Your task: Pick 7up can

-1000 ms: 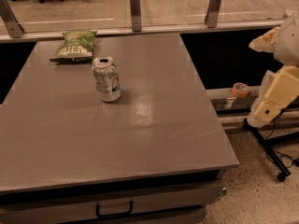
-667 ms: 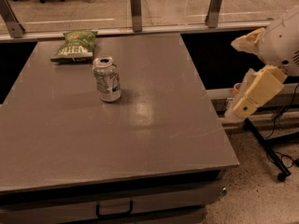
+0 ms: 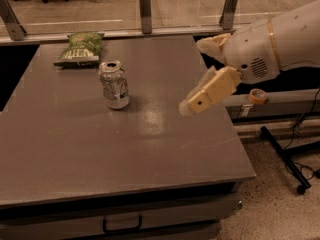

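Grey and matte, the desk (image 3: 125,149) fills most of the view and carries only two things, both on its far half. The robot's white arm (image 3: 280,39) reaches in from the right, above the desk's right edge. At its end the hand (image 3: 193,75) hangs in the air over the far part of that edge. Its two cream fingers (image 3: 212,90) are spread well apart and hold nothing.

A green chip bag (image 3: 80,48) lies flat near the far left corner. The 7up can (image 3: 114,84) stands upright just in front of the bag but apart from it, left of the desk's middle and nearer the far edge than the near one. It is well apart from the hand. Off the desk, beyond its right edge, a small roll of tape (image 3: 257,95) sits on a rail and plays no part here.

The step in hand looks like the reach, with the grasp yet to come. To do it well, the hand should travel leftwards across the desk with the fingers kept wide. It should line up so that one finger passes on each side of the can's body, about halfway up the wall. A can like this is probably light, so a finger brushing it first could tip it or push it towards the bag. For that reason the closing should wait until the can sits squarely between the pads. The squeeze should be moderate, since thin aluminium dents and slips. The lift is best taken straight up, clear of the bag.
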`<state>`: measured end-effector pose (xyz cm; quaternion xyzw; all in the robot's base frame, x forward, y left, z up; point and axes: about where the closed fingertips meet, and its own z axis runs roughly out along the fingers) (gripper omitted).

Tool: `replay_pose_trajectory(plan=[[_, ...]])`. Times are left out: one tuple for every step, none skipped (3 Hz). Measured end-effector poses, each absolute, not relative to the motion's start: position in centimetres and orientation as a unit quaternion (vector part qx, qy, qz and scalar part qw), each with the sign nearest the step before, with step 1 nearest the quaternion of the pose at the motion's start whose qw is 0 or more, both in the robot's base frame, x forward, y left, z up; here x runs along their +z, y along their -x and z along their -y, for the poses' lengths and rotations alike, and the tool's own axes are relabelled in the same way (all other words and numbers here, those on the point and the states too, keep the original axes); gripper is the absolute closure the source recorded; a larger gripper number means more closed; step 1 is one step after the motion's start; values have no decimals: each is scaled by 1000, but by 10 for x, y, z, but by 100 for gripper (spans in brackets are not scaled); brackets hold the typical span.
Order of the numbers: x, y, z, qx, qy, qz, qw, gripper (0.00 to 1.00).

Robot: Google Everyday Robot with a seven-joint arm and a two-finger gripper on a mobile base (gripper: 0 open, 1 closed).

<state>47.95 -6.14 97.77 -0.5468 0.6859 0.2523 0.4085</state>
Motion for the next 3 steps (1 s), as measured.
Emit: replay_pose_trajectory(plan=[[987, -479, 47, 267, 543, -676, 421, 0], [986, -479, 47, 267, 543, -676, 421, 0], [962, -485, 20, 296, 524, -677, 423, 0]])
